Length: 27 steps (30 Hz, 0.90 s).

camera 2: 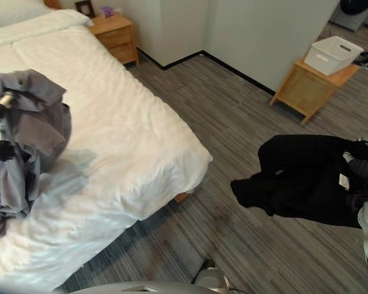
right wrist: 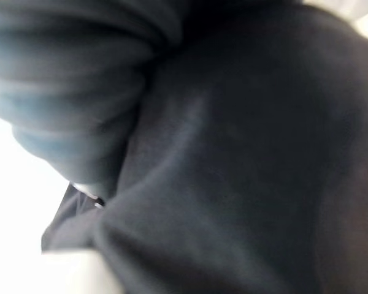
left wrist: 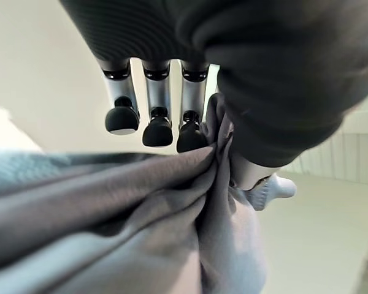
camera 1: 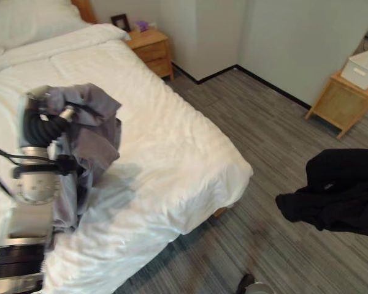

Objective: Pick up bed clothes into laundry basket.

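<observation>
Left eye view: at the left of the frame the left hand (camera 1: 49, 113) is raised over the white bed (camera 1: 172, 141), wrapped in a grey garment (camera 1: 92, 138) that drapes down over the arm. At the right edge a black garment (camera 1: 340, 190) hangs above the striped grey floor (camera 1: 264, 122). A wooden nightstand (camera 1: 152, 50) stands by the bed's head at the upper middle, and a white laundry basket (camera 1: 363, 68) sits on a small wooden cabinet (camera 1: 340, 104) at the upper right, well apart from both garments.

Right eye view: the black garment hangs bunched at the right of the frame, over the floor, and the right hand (camera 2: 359, 149) shows at its far right end, mostly buried in the cloth. The grey garment hangs at the left edge, above the bed.

Left wrist view: the dark-tipped fingers (left wrist: 158, 125) are bent toward the thumb, and folds of the grey garment are pinched there, so the left hand is grasping it.

Right wrist view: black cloth lies close over the lens; whether the right hand's fingers are clenched on it cannot be told.
</observation>
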{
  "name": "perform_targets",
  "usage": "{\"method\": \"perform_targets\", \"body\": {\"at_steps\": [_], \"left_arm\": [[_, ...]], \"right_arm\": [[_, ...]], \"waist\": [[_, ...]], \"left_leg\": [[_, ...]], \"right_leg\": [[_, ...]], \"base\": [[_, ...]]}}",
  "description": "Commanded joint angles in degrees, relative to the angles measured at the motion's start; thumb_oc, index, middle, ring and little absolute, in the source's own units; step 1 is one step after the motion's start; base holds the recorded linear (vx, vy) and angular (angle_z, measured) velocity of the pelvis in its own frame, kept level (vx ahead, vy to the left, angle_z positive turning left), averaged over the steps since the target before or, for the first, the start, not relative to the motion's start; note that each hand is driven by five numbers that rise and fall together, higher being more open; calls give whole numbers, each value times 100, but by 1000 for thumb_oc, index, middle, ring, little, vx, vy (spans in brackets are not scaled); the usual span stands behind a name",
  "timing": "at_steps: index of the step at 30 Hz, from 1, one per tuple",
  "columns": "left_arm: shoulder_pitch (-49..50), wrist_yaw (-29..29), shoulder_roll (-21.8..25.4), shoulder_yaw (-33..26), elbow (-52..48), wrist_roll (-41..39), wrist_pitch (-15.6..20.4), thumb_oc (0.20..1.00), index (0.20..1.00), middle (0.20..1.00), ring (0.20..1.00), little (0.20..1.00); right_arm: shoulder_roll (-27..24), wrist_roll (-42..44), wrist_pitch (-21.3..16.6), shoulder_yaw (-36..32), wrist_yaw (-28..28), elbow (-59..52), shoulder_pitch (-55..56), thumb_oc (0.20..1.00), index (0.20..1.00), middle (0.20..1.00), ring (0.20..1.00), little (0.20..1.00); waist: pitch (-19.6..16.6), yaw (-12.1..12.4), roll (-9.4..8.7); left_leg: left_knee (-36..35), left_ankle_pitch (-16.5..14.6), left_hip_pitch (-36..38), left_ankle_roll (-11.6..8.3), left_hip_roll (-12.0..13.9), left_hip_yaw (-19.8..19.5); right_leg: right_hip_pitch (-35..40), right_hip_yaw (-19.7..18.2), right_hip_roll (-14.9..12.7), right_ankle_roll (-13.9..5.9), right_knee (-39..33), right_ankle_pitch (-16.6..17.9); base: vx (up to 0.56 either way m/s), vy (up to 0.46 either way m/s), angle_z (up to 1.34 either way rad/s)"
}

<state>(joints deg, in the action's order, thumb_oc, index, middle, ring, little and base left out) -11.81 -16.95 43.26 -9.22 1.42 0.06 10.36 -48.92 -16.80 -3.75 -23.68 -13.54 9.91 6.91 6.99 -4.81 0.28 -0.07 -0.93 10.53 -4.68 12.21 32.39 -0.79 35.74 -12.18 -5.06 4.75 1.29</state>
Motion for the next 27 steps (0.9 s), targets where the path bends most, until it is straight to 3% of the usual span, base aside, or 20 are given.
{"method": "perform_targets", "body": {"at_steps": [1,2,3,4,5,6,7,8,12,14,16,19,20,21,22,23,24,25,26,27], "left_arm": [[-852,-39,197,-96,-300,-388,539,200,200,200,200,200],[-852,-39,197,-96,-300,-388,539,200,200,200,200,200],[-840,-63,191,-133,-368,-455,520,200,200,200,200,200],[-833,-62,192,-144,-372,-456,518,200,200,200,200,200],[-835,-142,126,-107,-404,-640,485,200,200,200,200,200],[-841,-141,139,-124,-396,-647,487,200,200,200,200,200],[-721,25,-90,-77,-497,-1182,587,200,200,200,200,200],[-651,50,-232,21,-558,-1239,596,200,200,200,200,200],[-698,-54,-361,-9,-725,-1110,609,200,200,200,200,200],[-646,-26,-452,43,-860,-1078,580,200,200,200,200,200],[-569,-34,-598,68,-1000,-1136,553,200,200,200,200,200],[-573,-11,-776,225,-1139,-1412,620,200,200,200,200,200],[-509,61,-815,292,-1235,-1522,612,200,200,200,200,200],[-439,127,-768,306,-1362,-1619,531,200,200,200,200,200],[-424,128,-757,294,-1368,-1622,527,200,200,200,200,200],[-445,218,-647,389,-1481,-1710,481,200,200,200,200,200],[-461,132,-580,386,-1426,-1745,465,200,200,200,200,200],[-458,133,-583,387,-1423,-1746,465,200,200,200,200,200],[-573,58,-452,478,-1323,-1785,397,200,200,200,200,200],[-647,26,-411,546,-1257,-1804,408,200,200,200,200,200]], "right_arm": [[-520,434,-235,-51,-236,-280,-698,200,200,200,200,200],[-520,434,-235,-51,-236,-280,-698,200,200,200,200,200],[-590,513,-306,192,-163,-383,-941,200,200,200,200,200],[-592,513,-305,205,-164,-379,-957,200,200,200,200,200],[-713,459,-356,488,-111,-661,-1183,200,200,200,200,200],[-712,454,-347,517,-113,-651,-1229,200,200,200,200,200],[-704,378,-309,851,-38,-785,-1468,200,200,200,200,200],[-748,324,-290,1027,20,-891,-1587,200,200,200,200,200],[-717,361,-400,1491,138,-1135,-2075,200,200,200,200,200],[-628,366,-463,1725,160,-1214,-2250,200,200,200,200,200],[-456,374,-531,2006,152,-1313,-2460,200,200,200,200,200],[-217,432,-583,2281,75,-1364,-2716,200,200,200,200,200],[-28,404,-571,2473,143,-1462,-2901,200,200,200,200,200],[304,392,-565,2765,198,-1439,-3054,200,200,200,200,200],[319,386,-567,2785,191,-1426,-3069,200,200,200,200,200],[494,205,-525,2886,275,-1456,-3041,200,200,200,200,200],[606,115,-504,2987,303,-1462,-3119,200,200,200,200,200],[604,116,-504,2993,301,-1456,-3120,200,200,200,200,200],[678,-11,-429,3162,371,-1481,-3363,200,200,200,200,200],[624,-55,-419,3228,347,-1453,-3477,200,200,200,200,200]], "waist": [[-73,-43,-86],[-73,-43,-86],[-37,28,3],[-34,22,18],[111,222,-57],[111,174,-35],[178,407,-173],[278,647,-266],[429,943,-277],[462,1124,-213],[410,1294,-69],[423,1456,-11],[376,1620,-39],[199,1836,-61],[211,1852,-82],[118,1933,-323],[138,1934,-336],[131,1922,-391],[201,1754,-254],[234,1613,-155]], "left_leg": [[299,242,235,-626,338,-190],[299,242,235,-626,338,-190],[1214,830,80,-922,755,-356],[1247,823,67,-942,790,-365],[2281,1415,-300,-846,936,-918],[2403,1386,-410,-860,998,-996],[2916,1118,-875,-580,568,-1940],[2948,714,-1275,-405,85,-2477],[2198,406,-1797,-260,-237,-3090],[1435,218,-2071,-101,-710,-3191],[402,777,-2292,-98,-946,-3113],[-251,1082,-2788,-147,-1043,-2837],[-356,1179,-2800,-126,-1193,-2842],[-450,1275,-2670,115,-1241,-3004],[-454,1265,-2644,120,-1245,-2971],[-409,1188,-2431,300,-1305,-2896],[-428,1119,-2213,426,-1284,-2846],[-425,1042,-2198,428,-1348,-2847],[-493,918,-1762,534,-1203,-2912],[-493,728,-1525,527,-1125,-2928]], "right_leg": [[192,-290,-280,-548,-578,323],[192,-290,-280,-548,-578,323],[370,-451,73,-334,-851,127],[377,-449,104,-319,-865,125],[465,-596,266,-56,-922,-66],[443,-563,303,-25,-915,-81],[461,-993,296,20,-974,-225],[563,-1322,319,6,-975,-289],[694,-1987,381,-148,-975,-395],[846,-2258,545,-176,-975,-568],[1016,-2499,803,-149,-975,-747],[1416,-2739,1004,-76,-975,-1076],[1584,-2921,1047,6,-975,-1161],[1852,-3109,1187,78,-895,-1238],[1860,-3135,1166,74,-883,-1251],[1835,-3105,1153,-142,-62,-1204],[1497,-2999,1108,-477,701,-846],[1490,-2987,1043,-494,767,-938],[725,-2868,942,-994,2187,54],[277,-2726,793,-994,2820,157]], "base": [[102,-184,-73],[159,-238,-78],[159,-222,-74],[289,-421,-89],[114,-221,-90],[298,-320,-108],[298,-216,-147],[406,-217,-186],[319,-41,-136],[398,-37,-81],[400,-11,-85],[514,-38,-99],[931,-9,-104],[686,23,-48],[789,33,9],[502,-11,-35],[534,-15,-79],[417,11,-96],[437,21,-51],[502,55,2]]}}
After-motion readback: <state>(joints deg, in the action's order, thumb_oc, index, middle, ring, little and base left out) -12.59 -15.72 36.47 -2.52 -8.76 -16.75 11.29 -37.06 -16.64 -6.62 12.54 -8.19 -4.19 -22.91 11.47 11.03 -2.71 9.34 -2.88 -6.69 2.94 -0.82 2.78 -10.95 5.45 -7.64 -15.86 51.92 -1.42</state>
